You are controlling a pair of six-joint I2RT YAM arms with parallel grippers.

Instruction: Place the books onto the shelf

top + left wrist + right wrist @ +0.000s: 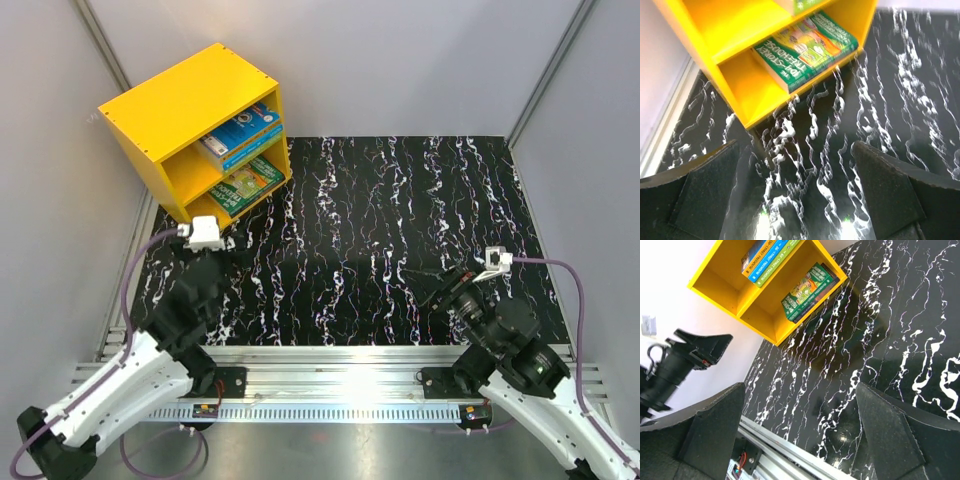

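The books [243, 133] lie in the shelf [180, 105], near the left fingers [705, 195], well apart from the right fingers [705, 435]; both pairs gape empty.

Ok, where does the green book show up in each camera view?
Top view: green book at upper left, in the lower compartment of the yellow shelf.
Left wrist: green book at top centre, in the shelf's bottom compartment.
Right wrist: green book at upper centre, in the compartment next to the blue books.
Shared landmark: the yellow shelf.
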